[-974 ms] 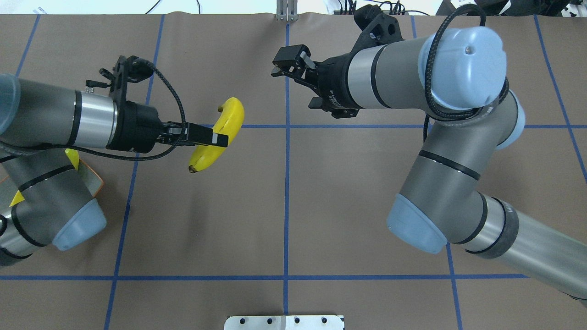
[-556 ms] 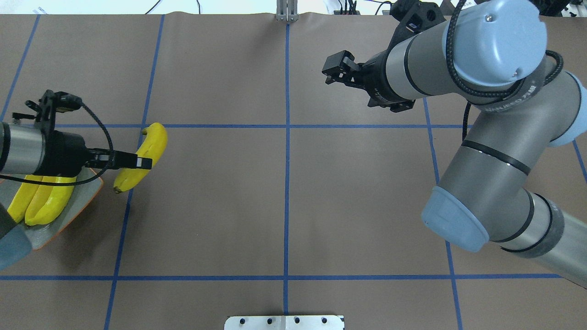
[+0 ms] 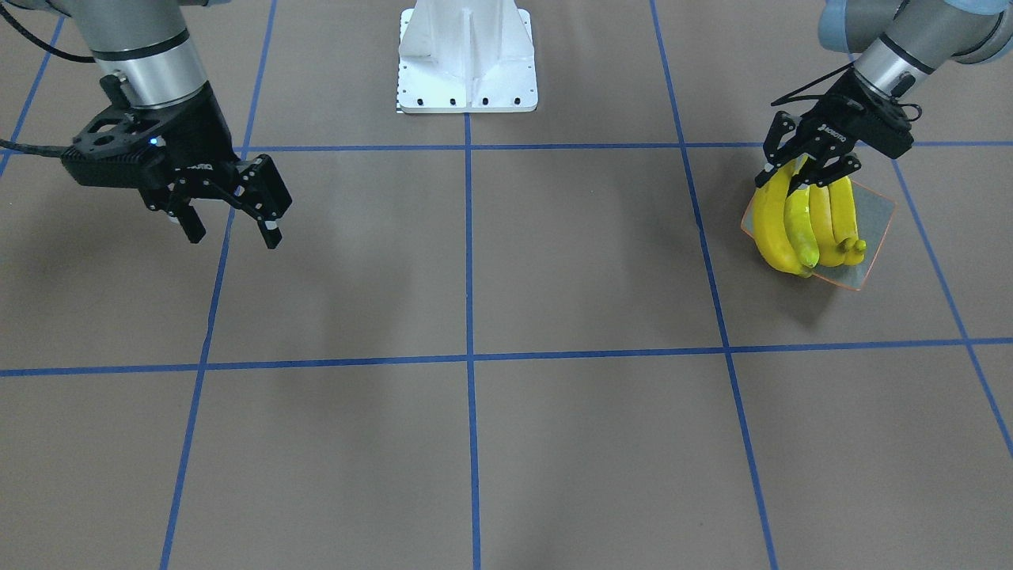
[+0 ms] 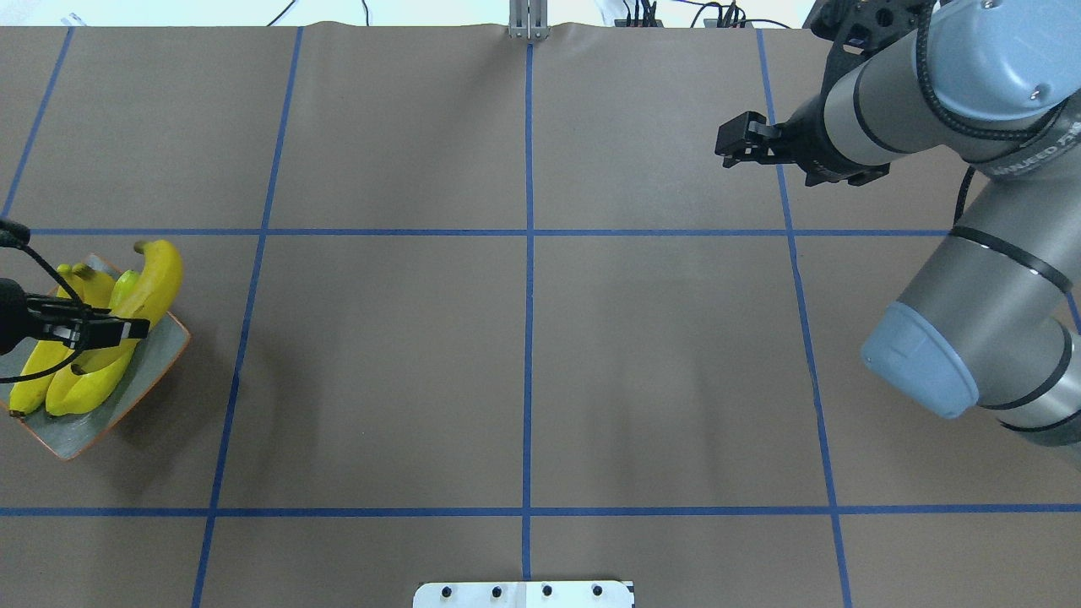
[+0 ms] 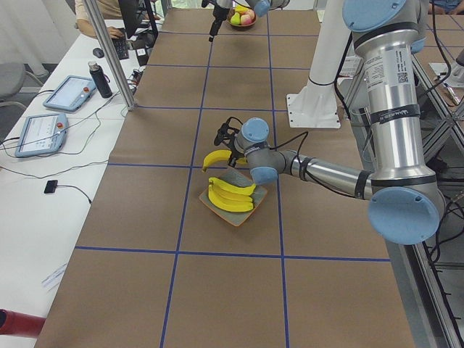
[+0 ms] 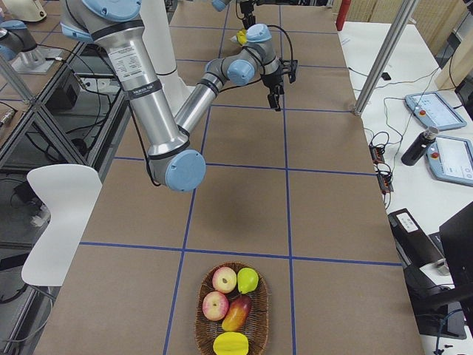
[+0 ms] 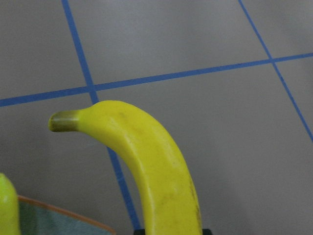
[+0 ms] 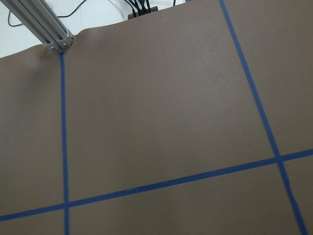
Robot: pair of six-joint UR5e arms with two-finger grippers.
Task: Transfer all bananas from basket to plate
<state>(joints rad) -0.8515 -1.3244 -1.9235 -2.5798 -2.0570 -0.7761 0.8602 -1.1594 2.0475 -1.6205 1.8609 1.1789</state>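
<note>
My left gripper point(image 4: 127, 329) is shut on a yellow banana point(image 4: 159, 274) and holds it over the right part of the grey-green, orange-rimmed plate point(image 4: 166, 350) at the table's far left. Three more bananas point(image 4: 80, 384) lie side by side in the plate. In the front-facing view the left gripper point(image 3: 799, 178) grips the outermost banana point(image 3: 772, 229) beside the others. I cannot tell whether it touches them. The left wrist view shows the held banana point(image 7: 156, 171) above the plate's rim point(image 7: 63, 213). My right gripper point(image 3: 233, 229) is open and empty, far off on the other side.
A wicker basket point(image 6: 198, 310) with apples and other fruit stands at the table's right end, far from both grippers. The robot's white base point(image 3: 467, 55) sits at the table's near middle edge. Blue tape lines cross the brown table.
My left arm has carried the banana leftward from near the table's middle to over the plate. My right arm has drawn back to the right, its gripper still open.
</note>
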